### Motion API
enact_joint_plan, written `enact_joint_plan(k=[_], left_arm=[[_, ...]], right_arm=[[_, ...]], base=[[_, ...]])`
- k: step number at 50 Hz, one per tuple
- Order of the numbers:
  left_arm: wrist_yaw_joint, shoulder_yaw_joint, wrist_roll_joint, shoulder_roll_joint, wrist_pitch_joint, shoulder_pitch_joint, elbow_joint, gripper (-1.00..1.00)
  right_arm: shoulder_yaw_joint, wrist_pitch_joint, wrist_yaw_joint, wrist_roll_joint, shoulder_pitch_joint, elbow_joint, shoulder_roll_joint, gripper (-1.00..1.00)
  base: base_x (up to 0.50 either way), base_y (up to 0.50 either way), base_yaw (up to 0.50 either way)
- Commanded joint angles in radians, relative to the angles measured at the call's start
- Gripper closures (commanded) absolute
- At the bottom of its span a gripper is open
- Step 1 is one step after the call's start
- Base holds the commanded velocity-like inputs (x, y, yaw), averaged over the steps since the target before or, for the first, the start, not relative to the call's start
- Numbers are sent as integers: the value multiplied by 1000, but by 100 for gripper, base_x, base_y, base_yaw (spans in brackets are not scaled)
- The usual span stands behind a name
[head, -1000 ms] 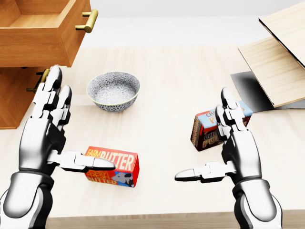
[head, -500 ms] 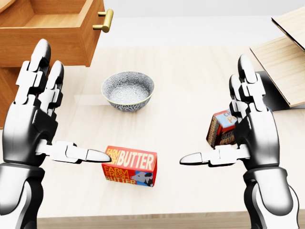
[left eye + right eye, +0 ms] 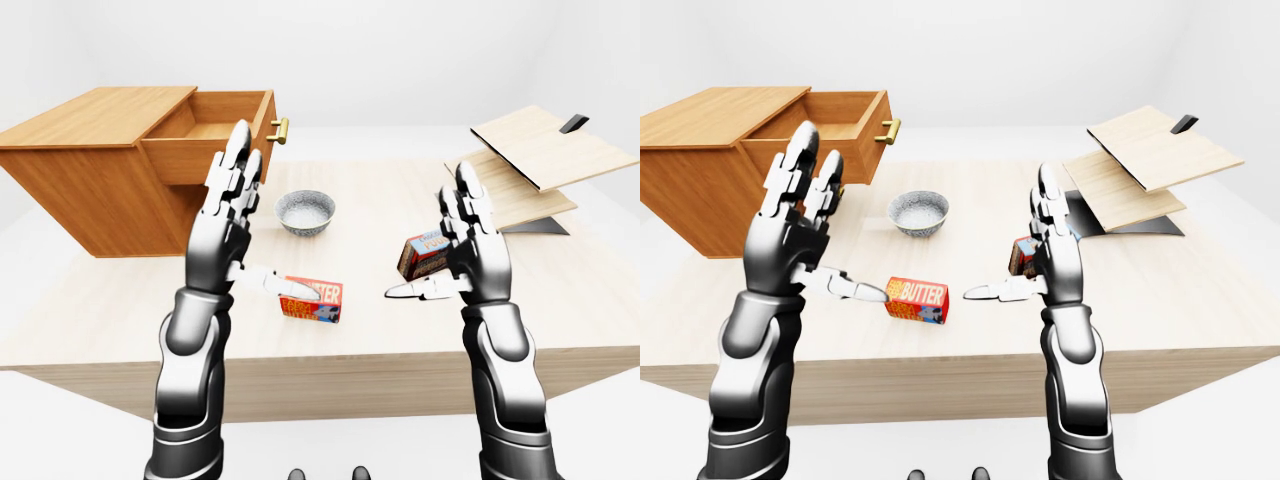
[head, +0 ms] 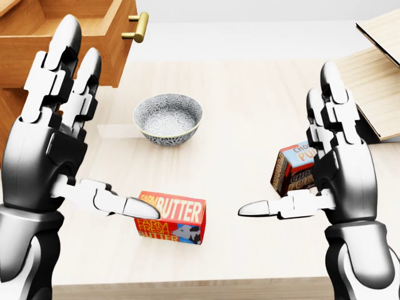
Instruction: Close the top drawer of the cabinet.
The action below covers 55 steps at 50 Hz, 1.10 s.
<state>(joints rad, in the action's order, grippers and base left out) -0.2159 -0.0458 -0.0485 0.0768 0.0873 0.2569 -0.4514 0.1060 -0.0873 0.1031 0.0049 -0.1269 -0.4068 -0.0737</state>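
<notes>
In the left-eye view, the cabinet [image 3: 85,165] is seen at upper left on the pale surface [image 3: 380,330], its top drawer [image 3: 215,135] pulled out and showing nothing inside; the patterned bowl [image 3: 305,212] at centre also looks bare.

In the head view, the left hand [image 4: 53,144] is raised with fingers held together, thumb above the butter box [image 4: 172,217]. The right hand [image 4: 334,169] is likewise raised with fingers together, beside a brown carton [image 4: 292,167]. Nothing is held.
</notes>
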Motion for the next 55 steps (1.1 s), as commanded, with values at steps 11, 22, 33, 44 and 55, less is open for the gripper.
enact_joint_plan(k=[11, 22, 33, 44, 55], left_arm=[[-97, 69, 19, -41, 0, -13, -158, -100], [-102, 73, 4, -40, 0, -15, -170, -100], [-105, 76, 12, -40, 0, -20, -167, -100], [-105, 75, 11, -41, 0, -18, -169, -100], [-102, 74, 13, -40, 0, -15, -162, -100]], right_arm=[[-3, 0, 7, 2, 13, 12, 4, -100], [-15, 0, 23, -1, 23, 5, 4, -100], [-6, 0, 35, 5, 32, -2, 6, -100], [-8, 0, 35, 1, 36, -14, 7, -100], [-11, 0, 46, 2, 42, -22, 8, -100]], base=[[0, 0, 0], [0, 0, 0], [0, 0, 0], [0, 0, 0], [10, 0, 0]])
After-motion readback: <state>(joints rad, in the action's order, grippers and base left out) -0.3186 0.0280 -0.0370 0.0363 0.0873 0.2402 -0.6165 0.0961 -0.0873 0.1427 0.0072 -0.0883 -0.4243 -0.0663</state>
